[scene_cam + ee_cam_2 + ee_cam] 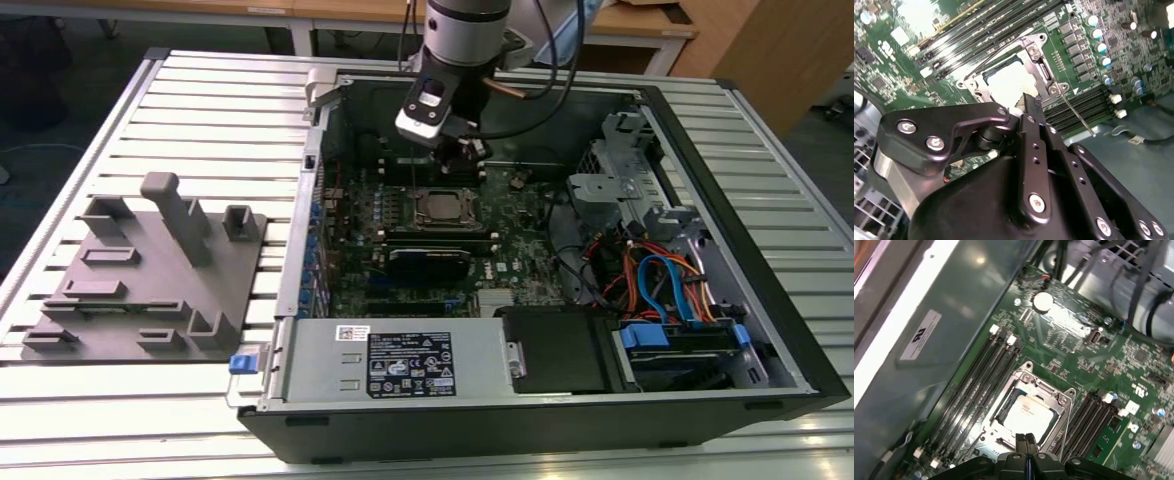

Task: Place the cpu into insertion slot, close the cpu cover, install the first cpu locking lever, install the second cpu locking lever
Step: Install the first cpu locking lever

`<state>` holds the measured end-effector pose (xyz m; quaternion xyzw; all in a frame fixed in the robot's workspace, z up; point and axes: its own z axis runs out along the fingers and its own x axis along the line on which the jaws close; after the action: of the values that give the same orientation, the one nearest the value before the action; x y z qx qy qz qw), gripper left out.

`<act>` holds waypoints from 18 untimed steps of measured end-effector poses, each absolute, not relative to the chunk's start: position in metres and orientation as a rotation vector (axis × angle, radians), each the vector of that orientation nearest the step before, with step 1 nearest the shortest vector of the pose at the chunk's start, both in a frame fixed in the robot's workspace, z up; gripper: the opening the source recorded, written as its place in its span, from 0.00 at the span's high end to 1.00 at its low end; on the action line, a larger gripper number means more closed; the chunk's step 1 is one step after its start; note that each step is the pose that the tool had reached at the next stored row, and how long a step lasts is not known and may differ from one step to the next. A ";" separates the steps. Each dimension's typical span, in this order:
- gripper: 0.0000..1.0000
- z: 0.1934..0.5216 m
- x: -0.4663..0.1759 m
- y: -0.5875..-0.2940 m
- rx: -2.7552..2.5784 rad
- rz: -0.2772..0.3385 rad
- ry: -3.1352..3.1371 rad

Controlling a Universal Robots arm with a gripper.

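Note:
The cpu (1026, 415) (1006, 82) lies flat in the insertion slot (441, 208) on the green motherboard, its pale metal top showing. The cpu cover (1049, 390) (1035, 54), a silver frame, lies down around the chip. A thin locking lever (1077, 114) sticks out along one side of the socket, beside the memory slots. My gripper (1026, 439) (1030, 106) (463, 152) hovers just above the socket's edge with its two black fingers pressed together and nothing between them.
The open computer case (747, 400) surrounds the board, with drive cages and coloured cables (661, 285) on the exterior view's right. Long black memory slots (979, 385) flank the socket. A grey fixture plate (147, 270) lies on the slatted table to the exterior view's left.

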<state>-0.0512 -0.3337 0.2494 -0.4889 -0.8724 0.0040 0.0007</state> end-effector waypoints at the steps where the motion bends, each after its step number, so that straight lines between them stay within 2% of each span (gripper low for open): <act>1: 0.90 0.249 -0.051 -0.334 -1.512 0.013 -2.752; 18: 0.90 0.248 -0.052 -0.334 -1.179 0.008 -2.917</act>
<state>-0.0516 -0.3337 0.2482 -0.3748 -0.9271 0.0026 -0.0023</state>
